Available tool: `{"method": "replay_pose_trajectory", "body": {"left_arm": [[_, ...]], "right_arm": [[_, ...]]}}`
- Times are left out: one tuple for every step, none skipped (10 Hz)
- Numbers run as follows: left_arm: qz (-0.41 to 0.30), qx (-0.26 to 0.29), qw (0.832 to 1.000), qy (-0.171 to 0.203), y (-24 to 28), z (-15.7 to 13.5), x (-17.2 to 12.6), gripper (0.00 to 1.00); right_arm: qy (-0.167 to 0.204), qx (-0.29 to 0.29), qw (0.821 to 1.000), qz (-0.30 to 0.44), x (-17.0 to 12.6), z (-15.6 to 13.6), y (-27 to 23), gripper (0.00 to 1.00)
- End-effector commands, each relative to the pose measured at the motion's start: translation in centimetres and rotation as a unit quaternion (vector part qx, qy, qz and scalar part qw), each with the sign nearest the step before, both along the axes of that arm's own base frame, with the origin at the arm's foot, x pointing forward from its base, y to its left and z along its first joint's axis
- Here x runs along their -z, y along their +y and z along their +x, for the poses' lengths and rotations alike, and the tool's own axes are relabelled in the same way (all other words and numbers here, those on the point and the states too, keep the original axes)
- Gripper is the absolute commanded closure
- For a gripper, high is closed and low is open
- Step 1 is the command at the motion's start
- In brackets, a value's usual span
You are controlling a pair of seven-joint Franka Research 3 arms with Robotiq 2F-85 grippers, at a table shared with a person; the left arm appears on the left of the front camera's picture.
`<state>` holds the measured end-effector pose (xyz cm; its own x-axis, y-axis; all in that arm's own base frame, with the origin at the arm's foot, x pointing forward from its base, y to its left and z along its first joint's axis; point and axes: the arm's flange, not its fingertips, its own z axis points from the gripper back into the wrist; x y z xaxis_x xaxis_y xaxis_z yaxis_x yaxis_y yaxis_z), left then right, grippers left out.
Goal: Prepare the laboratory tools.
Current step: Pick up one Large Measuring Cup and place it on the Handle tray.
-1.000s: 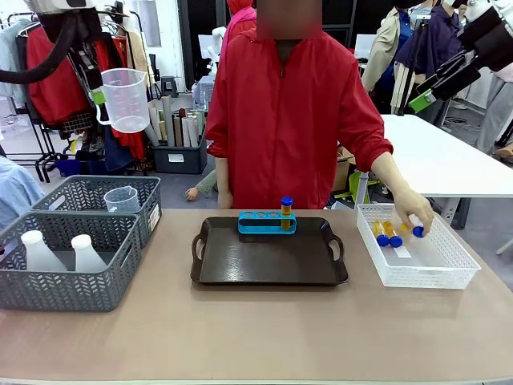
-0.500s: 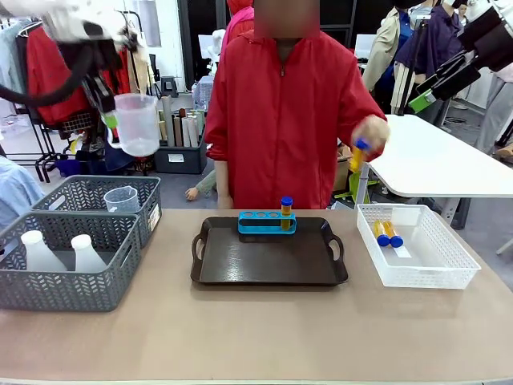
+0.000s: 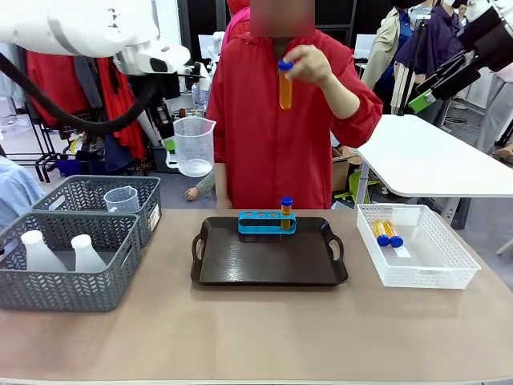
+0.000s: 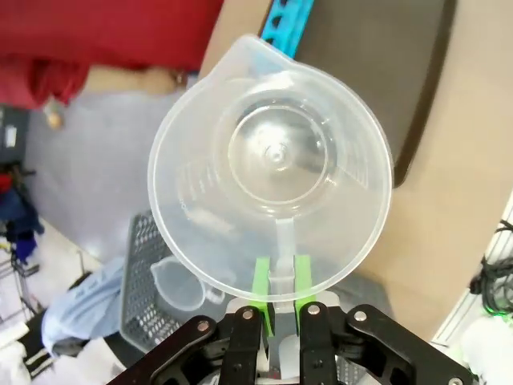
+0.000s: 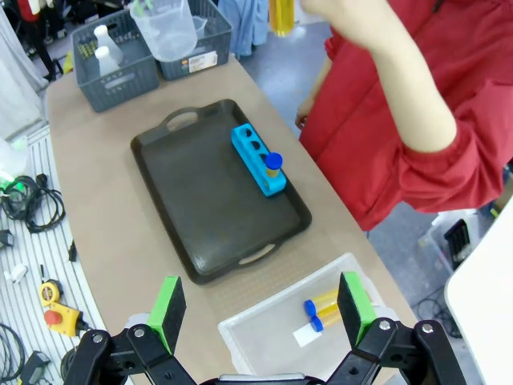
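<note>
1. Clamped on the thin handle of the clear plastic measuring beaker (image 4: pixel 272 160): left gripper (image 4: pixel 282 281), green pads pressed together on it. Beaker upright in the air, left of the dark brown handled tray (image 3: pixel 240 269).
2. Right gripper (image 5: pixel 262 309): pads wide apart, empty, high above the white mesh basket (image 3: pixel 425 279).
3. Risk of the beaker twisting loose on a swing or tilt (grip on the handle alone, little bite).
4. Risk of collision with the person's hand (image 3: pixel 309 64), raised with an orange blue-capped tube (image 3: pixel 285 84); likewise of knocking the blue tube rack (image 3: pixel 266 222) during set-down.
5. Writing: faint printed scale on the beaker, white label (image 3: pixel 153 216) on a grey mesh basket (image 3: pixel 96 183); neither legible.
</note>
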<state>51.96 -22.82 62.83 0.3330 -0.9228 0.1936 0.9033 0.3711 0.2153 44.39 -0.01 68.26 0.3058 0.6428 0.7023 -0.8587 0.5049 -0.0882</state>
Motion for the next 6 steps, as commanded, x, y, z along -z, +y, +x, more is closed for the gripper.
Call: {"method": "replay_pose_trajectory", "body": {"left_arm": [[-0.003,0.053,0.999,0.005,-2.7,0.3,1.4,1.0],[-0.005,0.078,0.997,0.014,-4.9,0.5,1.7,1.0],[0.0,0.103,0.994,0.022,-7.3,0.5,2.2,1.0],[0.011,0.129,0.991,0.028,-9.5,0.5,3.4,1.0],[0.013,0.161,0.986,0.032,-11.6,0.7,5.0,1.0],[0.011,0.201,0.979,0.027,-13.8,1.0,6.7,1.0]], "right_arm": [[0.0,-0.003,1.0,0.004,-0.1,0.0,0.0,0.0],[0.0,-0.003,1.0,0.004,-0.1,0.0,0.0,0.0],[0.0,-0.003,1.0,0.004,-0.1,0.0,0.0,0.0],[0.0,-0.003,1.0,0.004,-0.1,0.0,0.0,0.0],[0.0,-0.003,1.0,0.004,-0.1,0.0,0.0,0.0],[0.0,-0.003,1.0,0.004,-0.1,0.0,0.0,0.0]]}}
